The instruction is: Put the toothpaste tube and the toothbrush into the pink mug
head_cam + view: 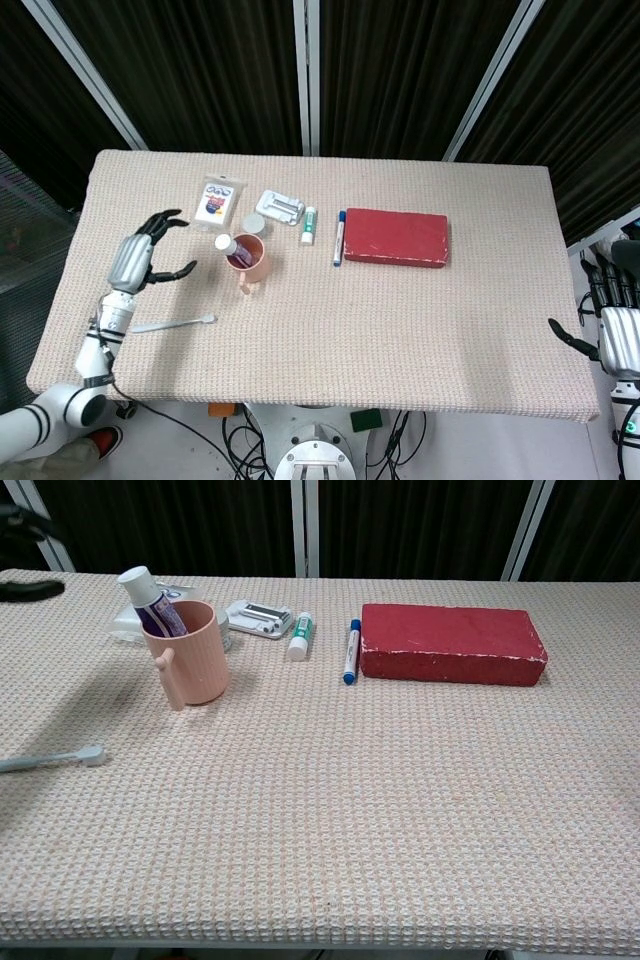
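**Toothpaste in mug; toothbrush waiting on cloth**

Toothpaste tube (230, 249) standing cap-up, leaning in pink mug (250, 259). Toothbrush (172, 324) lying flat on table (420, 320), near-left of mug, head toward it. Left hand (140, 261) hovering left of the mug, fingers spread, holding nothing. Right hand (612, 335) idling off the table edge, fingers apart, empty. Judging the brush light, stiff, thin, likely skidding on weave; pinching mid-handle looking best.

Red box (450, 643) beside blue pen (350, 651).
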Available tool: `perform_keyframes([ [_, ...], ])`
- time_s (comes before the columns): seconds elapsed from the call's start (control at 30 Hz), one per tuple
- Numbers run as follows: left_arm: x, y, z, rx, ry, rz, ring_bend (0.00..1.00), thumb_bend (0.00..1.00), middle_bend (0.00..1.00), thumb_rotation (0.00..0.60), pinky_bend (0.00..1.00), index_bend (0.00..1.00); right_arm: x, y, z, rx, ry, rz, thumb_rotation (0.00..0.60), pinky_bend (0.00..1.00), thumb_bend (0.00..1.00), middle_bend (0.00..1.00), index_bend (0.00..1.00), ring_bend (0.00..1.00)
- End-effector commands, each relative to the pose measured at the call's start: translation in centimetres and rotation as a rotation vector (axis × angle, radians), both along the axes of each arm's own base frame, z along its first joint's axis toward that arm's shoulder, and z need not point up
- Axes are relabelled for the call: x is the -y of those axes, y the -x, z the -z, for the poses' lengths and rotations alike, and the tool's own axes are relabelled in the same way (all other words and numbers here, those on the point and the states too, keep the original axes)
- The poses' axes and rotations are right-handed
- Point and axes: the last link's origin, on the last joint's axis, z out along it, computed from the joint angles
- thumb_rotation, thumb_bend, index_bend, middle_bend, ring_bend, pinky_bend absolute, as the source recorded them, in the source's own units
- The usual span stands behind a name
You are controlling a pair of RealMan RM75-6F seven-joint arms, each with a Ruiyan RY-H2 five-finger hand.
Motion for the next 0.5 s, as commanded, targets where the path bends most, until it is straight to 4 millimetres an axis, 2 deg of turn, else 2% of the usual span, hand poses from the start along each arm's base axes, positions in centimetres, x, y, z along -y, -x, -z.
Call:
perform_keyframes([
  [0.03, 5.8, 4.5, -1.0, -0.300, 0.162, -0.100, 0.11, 0.17, 0.13, 0.434, 0.22, 0.28, 0.0, 0.0, -0.1, 0.005, 0.002, 0.000, 0.497, 0.00, 0.47, 0.00, 0.00, 0.00],
  [0.13, 8.0, 5.1, -0.6, -0.379, 0.201, -0.112, 0.11, 0.17, 0.12, 0.435, 0.22, 0.28, -0.1, 0.0, -0.2, 0.011, 0.008, -0.001, 0.498, 0.00, 0.47, 0.00, 0.00, 0.00],
  [0.27, 9.6, 4.5, 0.7, -0.403, 0.216, -0.101, 0.11, 0.17, 0.12, 0.455, 0.23, 0.29, -0.1, 0.1, -0.3, 0.021, 0.017, 0.000, 0.495, 0.00, 0.47, 0.00, 0.00, 0.00],
  [0.5, 9.9, 4.3, 3.5, -0.420, 0.264, -0.093, 0.11, 0.18, 0.12, 0.488, 0.25, 0.32, -0.3, 0.1, -0.5, 0.028, 0.021, -0.004, 0.497, 0.00, 0.47, 0.00, 0.00, 0.00],
])
